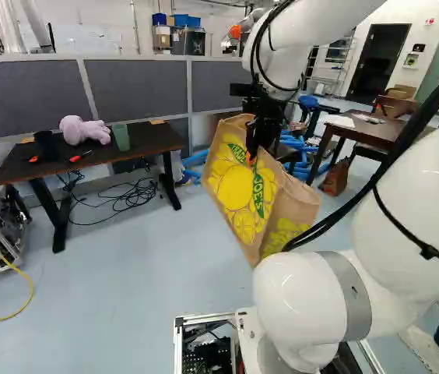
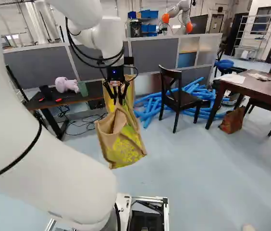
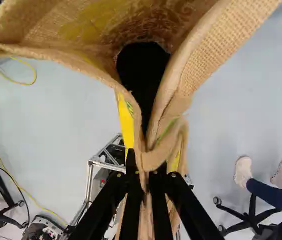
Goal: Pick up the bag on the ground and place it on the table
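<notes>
The tan burlap bag with yellow print [image 1: 235, 187] hangs in the air from my gripper [image 1: 257, 152], clear of the floor. In the right base view the bag [image 2: 121, 139] dangles below the fingers, its mouth partly open. The wrist view shows my gripper [image 3: 145, 172] shut on the gathered rim of the bag [image 3: 151, 150], fabric pinched from both sides. A black desk [image 1: 153, 140] stands at the left of the left base view; a dark wooden table [image 2: 265, 91] is at the right of the right base view.
The desk carries a pink plush toy [image 1: 85, 130], a green cup [image 1: 121, 137] and a dark cup. A wooden chair [image 2: 178, 96] stands between bag and wooden table. Blue tubes [image 2: 150, 103] and a brown bag [image 2: 232, 120] lie on the floor. Another robot [image 2: 176, 17] is behind the partition.
</notes>
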